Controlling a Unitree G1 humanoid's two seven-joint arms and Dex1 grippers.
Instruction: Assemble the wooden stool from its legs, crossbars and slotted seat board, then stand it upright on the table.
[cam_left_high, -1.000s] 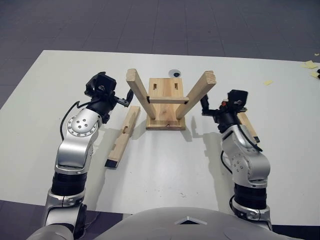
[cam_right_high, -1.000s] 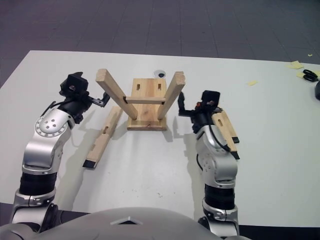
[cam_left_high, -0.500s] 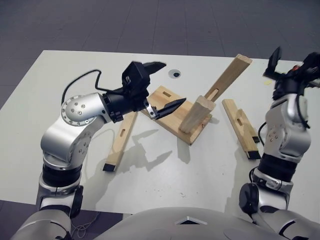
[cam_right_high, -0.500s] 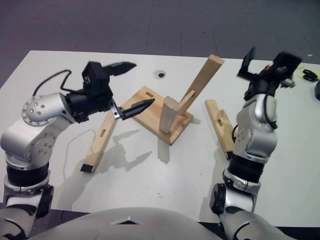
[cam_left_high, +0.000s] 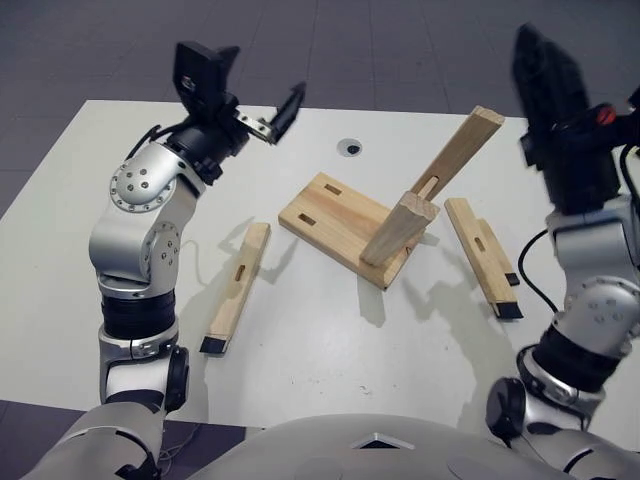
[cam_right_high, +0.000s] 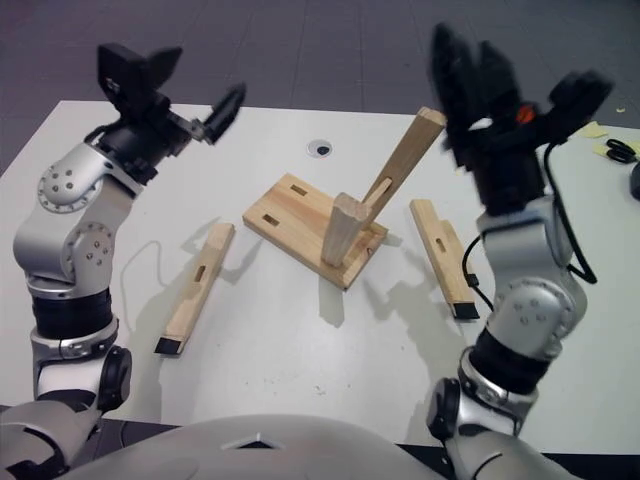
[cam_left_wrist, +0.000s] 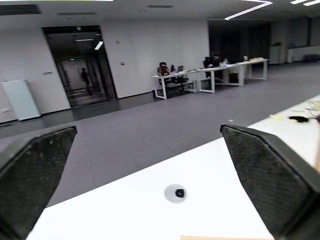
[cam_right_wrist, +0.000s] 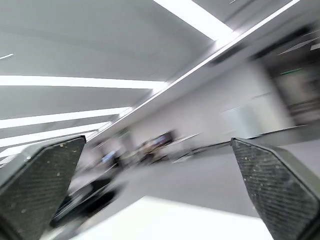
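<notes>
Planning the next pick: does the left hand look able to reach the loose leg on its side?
Probably yes: the left hand is open and raised, and the leg lies flat on the table, clear of the seat board.

The right gripper (cam_right_high: 468, 62) is smeared by motion in the head views, so the outline of its fingers cannot be made out there. In its wrist view the room behind is blurred, and both fingers (cam_right_wrist: 42, 182) are cut off by the lower corners. The fingers (cam_left_wrist: 35, 172) of the left gripper (cam_left_wrist: 149, 129) are cropped by the frame's edges, and the seat board (cam_left_wrist: 220, 238) is reduced to a sliver at the bottom edge. The crossbar (cam_left_high: 428, 187) is largely hidden behind the near leg (cam_left_high: 398, 228). A dark object (cam_right_high: 633, 178) is cut by the right edge and cannot be identified.
</notes>
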